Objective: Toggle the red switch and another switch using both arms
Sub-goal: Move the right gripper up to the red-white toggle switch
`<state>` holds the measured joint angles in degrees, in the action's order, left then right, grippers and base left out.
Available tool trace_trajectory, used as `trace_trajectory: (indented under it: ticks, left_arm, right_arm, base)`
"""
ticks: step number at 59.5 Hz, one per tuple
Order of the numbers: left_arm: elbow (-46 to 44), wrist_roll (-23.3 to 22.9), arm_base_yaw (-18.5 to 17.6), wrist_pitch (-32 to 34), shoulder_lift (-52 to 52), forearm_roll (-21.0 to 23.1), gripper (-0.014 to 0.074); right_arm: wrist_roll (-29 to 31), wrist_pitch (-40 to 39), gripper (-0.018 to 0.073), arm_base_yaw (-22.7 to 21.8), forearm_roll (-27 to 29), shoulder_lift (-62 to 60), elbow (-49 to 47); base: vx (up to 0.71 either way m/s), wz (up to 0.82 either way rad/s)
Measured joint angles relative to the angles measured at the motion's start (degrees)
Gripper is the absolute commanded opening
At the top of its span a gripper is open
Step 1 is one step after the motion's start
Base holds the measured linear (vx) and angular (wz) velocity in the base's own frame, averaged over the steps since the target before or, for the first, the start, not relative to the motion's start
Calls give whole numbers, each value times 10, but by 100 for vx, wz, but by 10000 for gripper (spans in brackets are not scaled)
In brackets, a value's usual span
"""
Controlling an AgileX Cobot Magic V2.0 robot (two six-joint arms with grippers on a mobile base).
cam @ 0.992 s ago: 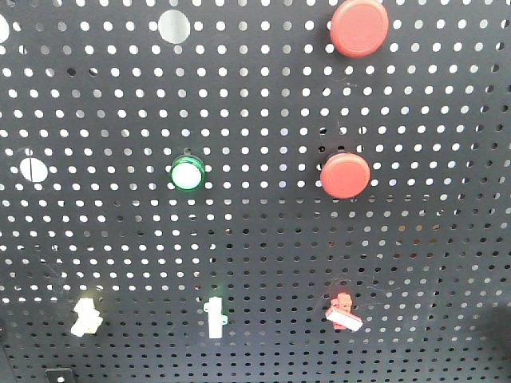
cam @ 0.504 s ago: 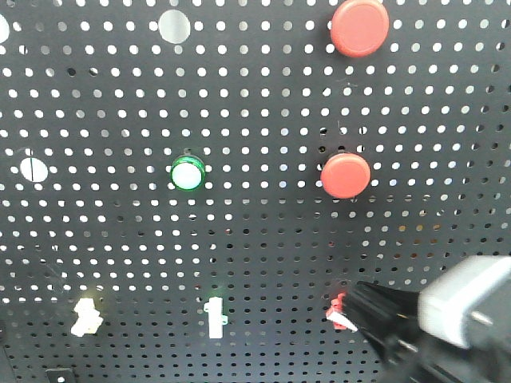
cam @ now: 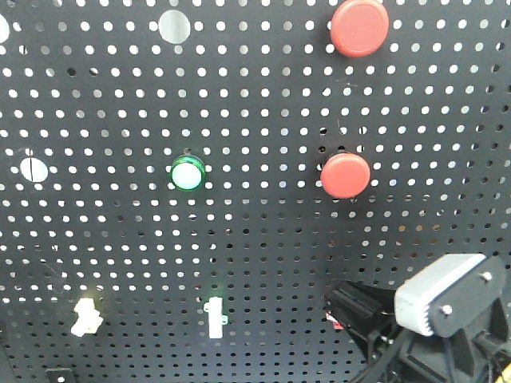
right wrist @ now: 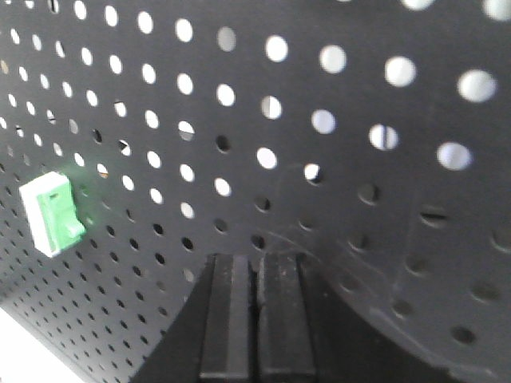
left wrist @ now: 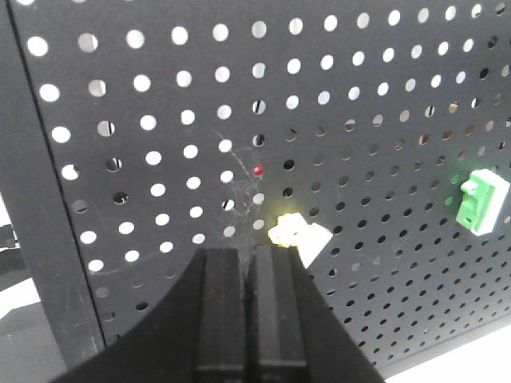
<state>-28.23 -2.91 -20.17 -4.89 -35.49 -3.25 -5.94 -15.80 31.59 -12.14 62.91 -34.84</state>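
On the black pegboard the red switch is almost fully covered by my right gripper; only a sliver of red shows at its left edge. The right wrist view shows that gripper shut, tips against the board, with the red switch hidden. A green switch sits to its left, also seen on the board's bottom row. My left gripper is shut just below and left of a pale yellow switch. That pale yellow switch is at the lower left of the front view, where the left gripper does not show.
Two big round red push buttons and a round green lamp stand higher on the board. The green switch is at the right of the left wrist view. The board's left edge post is close by.
The right arm came in from the lower right and moved left over the red switch, which was in full view earlier. Nothing else on the board has moved.
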Motion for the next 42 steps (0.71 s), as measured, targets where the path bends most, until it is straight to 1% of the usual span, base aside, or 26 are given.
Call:
trace_trajectory:
  ticks: [4, 6, 11, 22, 42]
  left_arm:
    - [0, 0, 0, 0, 0, 0, 3]
    - [0, 0, 0, 0, 0, 0, 3]
    - [0, 0, 0, 0, 0, 0, 3]
    - [0, 0, 0, -1, 0, -1, 3]
    - [0, 0, 0, -1, 0, -1, 3]
  right_arm:
    - [0, -1, -6, 14, 0, 3, 0]
    - [0, 9, -6, 26, -1, 6, 0]
    - [2, 26, -6, 41, -1, 12, 0]
    - [2, 61, -6, 43, 10, 13, 0]
    - [3, 42, -6, 43, 18, -47, 0]
  base:
    - [0, 0]
    - [0, 0]
    - [0, 0]
    - [0, 0]
    - [0, 0]
